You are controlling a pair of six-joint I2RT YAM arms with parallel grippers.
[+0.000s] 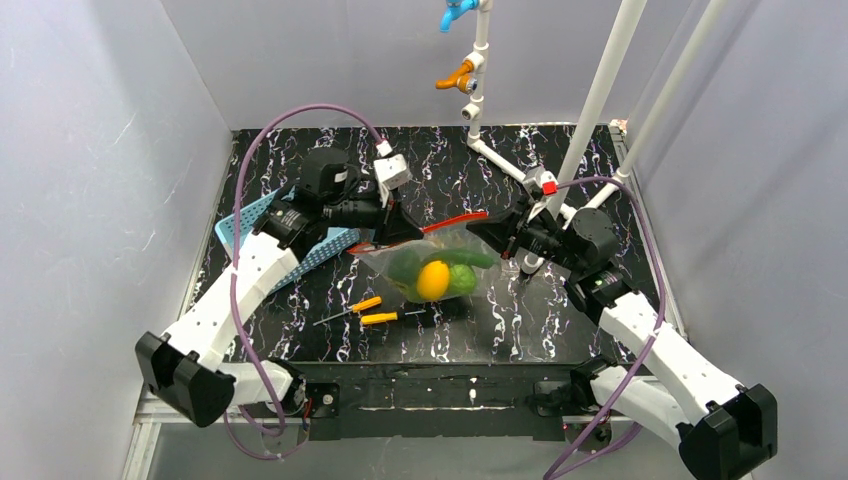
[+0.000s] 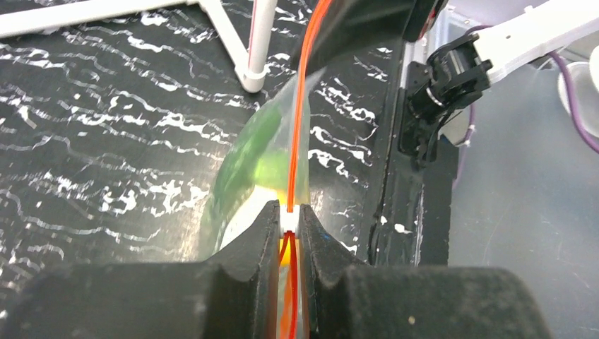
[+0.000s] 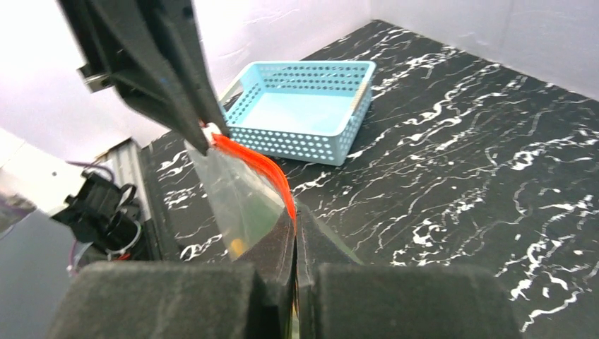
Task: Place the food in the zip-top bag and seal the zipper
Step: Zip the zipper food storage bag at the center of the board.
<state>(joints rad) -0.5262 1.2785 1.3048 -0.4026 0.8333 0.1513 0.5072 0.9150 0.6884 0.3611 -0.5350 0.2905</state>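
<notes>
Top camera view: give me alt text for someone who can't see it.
The left gripper and right gripper pinch a clear bag of food by its red zipper over a black table. Two screwdrivers lie in front; a blue basket sits at left.

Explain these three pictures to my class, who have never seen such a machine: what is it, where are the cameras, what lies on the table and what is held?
These are two robot arms bolted to a table. The wide picture looks down from above; the other two come from a camera on each wrist. The left end effector grips the white slider and the right end effector pinches one end of the red zipper on a clear bag stretched between them. Inside are a yellow lemon and green toy vegetables. On the table lie two screwdrivers and a blue basket.
</notes>
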